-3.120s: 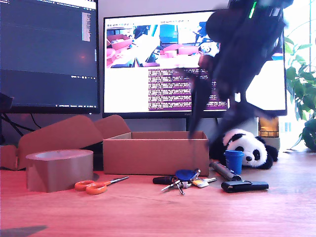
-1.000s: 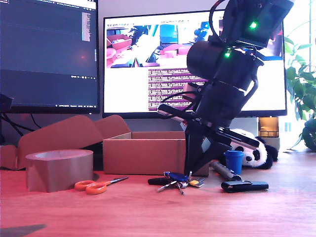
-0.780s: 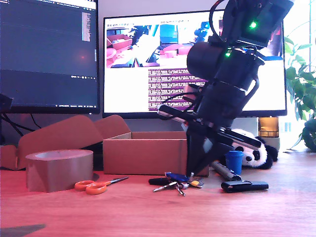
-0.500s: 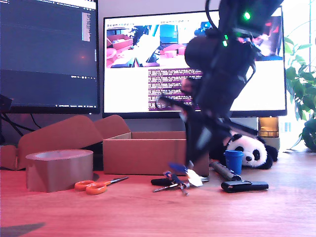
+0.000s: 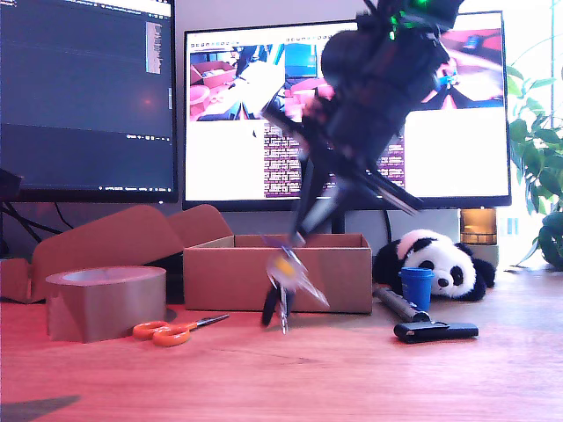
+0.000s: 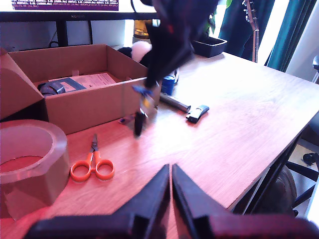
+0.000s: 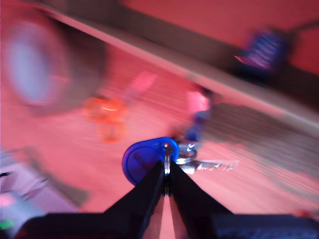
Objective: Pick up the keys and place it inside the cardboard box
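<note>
First wrist view shows the cardboard box (image 6: 75, 102) open near the desk's (image 6: 234, 129) back edge, holding printed paper (image 6: 92, 79) and a dark roll (image 6: 50, 88), while my second gripper (image 7: 166, 185), fingers clamped on the keys (image 5: 283, 283), dangles them before its front wall; my first gripper (image 6: 171, 175) hangs closed, empty.

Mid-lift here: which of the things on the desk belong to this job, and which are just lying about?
In the job:
keys, hanging from my second gripper
cardboard box, open, behind them

Lying about:
tape roll
orange scissors
black gadget
blue cup
panda toy
my first gripper, idle
</note>
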Controlling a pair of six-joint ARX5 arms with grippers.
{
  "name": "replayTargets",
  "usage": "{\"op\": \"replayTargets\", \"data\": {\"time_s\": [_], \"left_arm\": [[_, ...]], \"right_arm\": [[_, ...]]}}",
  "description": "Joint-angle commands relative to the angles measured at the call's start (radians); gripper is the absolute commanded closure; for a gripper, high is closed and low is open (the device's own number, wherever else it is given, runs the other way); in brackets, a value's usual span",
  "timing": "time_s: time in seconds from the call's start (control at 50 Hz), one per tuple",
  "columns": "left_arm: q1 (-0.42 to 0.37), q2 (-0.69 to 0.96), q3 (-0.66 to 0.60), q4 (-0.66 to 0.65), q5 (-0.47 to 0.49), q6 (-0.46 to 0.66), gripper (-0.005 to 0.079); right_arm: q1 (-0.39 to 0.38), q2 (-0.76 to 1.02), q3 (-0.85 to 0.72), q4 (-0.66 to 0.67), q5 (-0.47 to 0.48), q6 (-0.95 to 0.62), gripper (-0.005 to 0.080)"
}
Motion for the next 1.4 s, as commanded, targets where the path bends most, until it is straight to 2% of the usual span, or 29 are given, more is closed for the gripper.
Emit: {"op": "replayTargets", "data": {"time_s": [0.0,0.2,0.44,0.6,0.76,1.0,1.22,1.38], "left_arm": [[-0.002,0.005,-0.018,0.008,0.000,0.009,0.0765],[-0.002,0.005,-0.018,0.008,0.000,0.009,0.0765],[-0.002,0.005,-0.018,0.008,-0.001,0.009,0.0765],[-0.002,0.005,-0.018,0.008,0.000,0.008,0.0765],[-0.002,0.005,-0.018,0.008,0.000,0.008,0.0765],[-0.002,0.005,-0.018,0.009,0.000,0.009,0.0765],[-0.002,0.005,-0.018,0.009,0.000,0.009,0.0765],[-0.002,0.005,-0.018,0.009,-0.001,0.009,0.0765]], "right_arm": [[0.005,0.011,0.030,0.003,-0.020,-0.005,0.0765],[0.003,0.011,0.104,0.008,-0.061,-0.005,0.0765],[-0.012,0.011,0.192,0.055,-0.044,0.014,0.0765],[-0.034,0.011,0.203,0.119,0.014,0.052,0.0765],[-0.047,0.011,0.203,0.127,0.162,0.046,0.0765],[-0.065,0.016,0.203,0.145,0.319,0.044,0.0765],[-0.066,0.074,0.203,0.185,0.339,0.039,0.0765],[-0.063,0.145,0.203,0.196,0.386,0.039,0.0765]]}}
